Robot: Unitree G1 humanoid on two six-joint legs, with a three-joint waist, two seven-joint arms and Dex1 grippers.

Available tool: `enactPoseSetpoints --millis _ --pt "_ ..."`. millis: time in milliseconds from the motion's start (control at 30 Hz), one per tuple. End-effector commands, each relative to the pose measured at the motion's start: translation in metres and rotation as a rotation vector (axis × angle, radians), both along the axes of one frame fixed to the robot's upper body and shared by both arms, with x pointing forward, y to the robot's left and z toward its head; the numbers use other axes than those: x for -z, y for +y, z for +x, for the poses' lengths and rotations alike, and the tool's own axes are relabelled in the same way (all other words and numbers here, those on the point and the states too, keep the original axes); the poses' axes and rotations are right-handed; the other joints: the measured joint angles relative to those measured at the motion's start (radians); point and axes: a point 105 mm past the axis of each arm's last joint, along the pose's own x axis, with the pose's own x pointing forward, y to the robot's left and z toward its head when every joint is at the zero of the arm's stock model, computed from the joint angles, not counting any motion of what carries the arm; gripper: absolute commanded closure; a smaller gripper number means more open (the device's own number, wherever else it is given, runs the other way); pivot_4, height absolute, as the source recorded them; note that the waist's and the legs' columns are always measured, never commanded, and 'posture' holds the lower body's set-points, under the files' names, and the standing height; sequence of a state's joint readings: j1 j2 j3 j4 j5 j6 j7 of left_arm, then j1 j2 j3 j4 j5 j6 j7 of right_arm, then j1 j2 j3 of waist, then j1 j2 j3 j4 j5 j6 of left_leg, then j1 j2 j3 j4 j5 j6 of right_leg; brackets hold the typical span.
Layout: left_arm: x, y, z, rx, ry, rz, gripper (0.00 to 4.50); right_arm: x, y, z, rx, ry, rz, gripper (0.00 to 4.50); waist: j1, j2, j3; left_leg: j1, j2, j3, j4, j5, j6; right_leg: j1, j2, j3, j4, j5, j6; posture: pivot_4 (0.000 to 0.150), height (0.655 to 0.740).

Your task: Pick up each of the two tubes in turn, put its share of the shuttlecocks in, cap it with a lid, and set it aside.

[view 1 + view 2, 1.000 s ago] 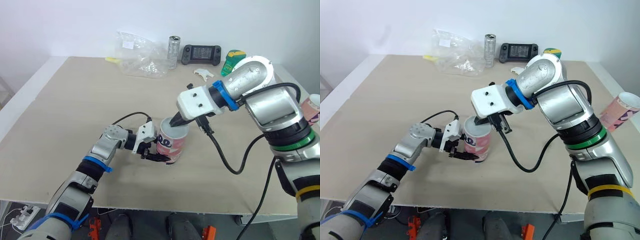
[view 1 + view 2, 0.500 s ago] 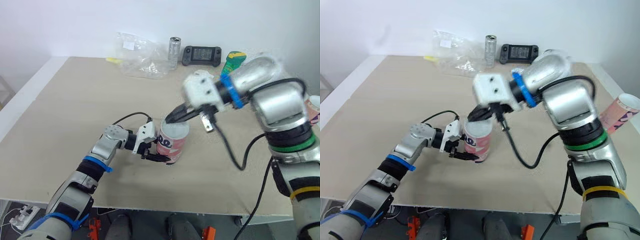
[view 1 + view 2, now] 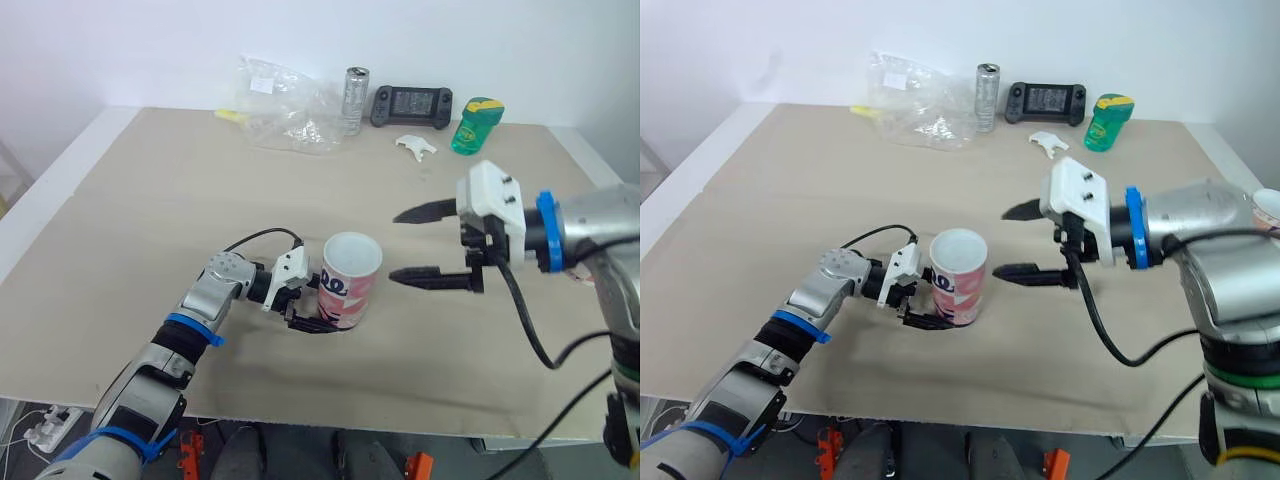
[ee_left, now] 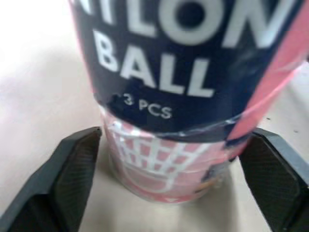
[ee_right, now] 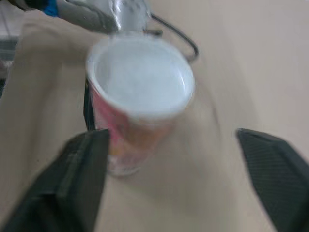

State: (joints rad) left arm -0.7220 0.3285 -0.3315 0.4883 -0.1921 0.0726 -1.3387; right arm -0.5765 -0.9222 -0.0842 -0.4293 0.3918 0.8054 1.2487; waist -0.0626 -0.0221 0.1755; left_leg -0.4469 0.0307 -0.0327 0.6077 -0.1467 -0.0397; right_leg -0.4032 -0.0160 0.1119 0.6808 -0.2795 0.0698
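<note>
A pink and navy tube (image 3: 349, 290) stands upright near the table's front, with a white lid (image 3: 352, 252) on top. My left gripper (image 3: 312, 305) is at the tube's base. In the left wrist view its fingers (image 4: 72, 179) stand open on either side of the tube (image 4: 169, 145), with a gap on both sides. To the tube's right, my right gripper (image 3: 394, 245) hangs wide open and holds nothing. In its wrist view the capped tube (image 5: 140, 92) is ahead, between the spread fingers. A sliver of a second pink tube (image 3: 1270, 205) shows at the far right edge.
Along the table's back edge are a crumpled clear plastic bag (image 3: 285, 105), a silver can (image 3: 353, 100), a black game controller (image 3: 410, 105) and a green bottle (image 3: 474, 125). A small white piece (image 3: 413, 147) lies in front of the controller.
My right gripper has come off the tube's top, swung away to the right and opened wide. The left gripper's fingers have spread off the tube's sides.
</note>
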Motion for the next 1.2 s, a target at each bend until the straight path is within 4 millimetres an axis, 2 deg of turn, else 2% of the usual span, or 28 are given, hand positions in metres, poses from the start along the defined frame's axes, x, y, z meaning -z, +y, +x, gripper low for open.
enactPoseSetpoints --millis 33,267,333,467,600,767,1200 --pt "-0.015 0.007 0.005 -0.024 -0.082 -0.027 0.00 -0.007 -0.006 -0.007 0.050 -0.050 0.011 0.06 0.000 0.000 0.000 -0.001 -0.001 0.000 0.000 0.000 0.000 -0.001 0.000 0.000 0.000 0.000 0.000 0.150 0.7394" --pt "-0.022 0.060 -0.005 -0.065 -0.083 -0.004 0.00 0.037 -0.023 -0.014 0.141 0.053 -0.008 0.06 0.004 0.000 0.001 -0.001 0.000 -0.001 -0.001 0.000 0.000 -0.001 0.000 0.000 0.000 -0.002 0.001 0.150 0.7394" --pt "-0.026 0.072 -0.011 -0.076 -0.070 -0.014 0.00 0.044 -0.018 -0.016 0.129 0.064 0.009 0.06 0.005 0.000 0.001 -0.001 0.000 0.000 -0.001 0.000 0.000 -0.001 0.000 0.000 0.000 -0.003 0.003 0.150 0.7394" --pt "-0.056 0.089 -0.023 -0.125 -0.063 -0.150 0.00 0.064 0.005 -0.016 0.079 0.092 0.098 0.06 0.007 -0.004 0.003 -0.001 0.002 0.000 0.000 0.000 0.000 -0.001 0.000 -0.001 0.000 -0.001 0.003 0.150 0.7394" --pt "-0.079 0.087 -0.045 -0.118 -0.013 -0.230 0.00 0.077 0.013 -0.010 0.092 0.140 0.166 0.06 0.013 -0.005 0.004 -0.001 0.002 0.000 0.001 0.001 0.000 0.000 0.000 -0.002 0.000 -0.001 0.003 0.150 0.7394" --pt "-0.079 0.091 -0.065 -0.124 -0.033 -0.181 0.00 0.084 0.024 0.000 0.071 0.160 0.194 0.06 0.015 -0.006 0.004 0.000 0.002 0.000 0.002 0.001 0.000 0.001 -0.001 -0.002 0.000 -0.001 0.003 0.150 0.7394" --pt "-0.094 0.088 -0.073 -0.163 -0.053 -0.232 0.00 0.092 0.056 0.009 0.004 0.227 0.291 0.06 0.015 -0.006 0.005 0.001 0.003 0.001 0.001 0.000 0.000 0.001 0.000 -0.003 0.000 0.000 0.002 0.150 0.7394"
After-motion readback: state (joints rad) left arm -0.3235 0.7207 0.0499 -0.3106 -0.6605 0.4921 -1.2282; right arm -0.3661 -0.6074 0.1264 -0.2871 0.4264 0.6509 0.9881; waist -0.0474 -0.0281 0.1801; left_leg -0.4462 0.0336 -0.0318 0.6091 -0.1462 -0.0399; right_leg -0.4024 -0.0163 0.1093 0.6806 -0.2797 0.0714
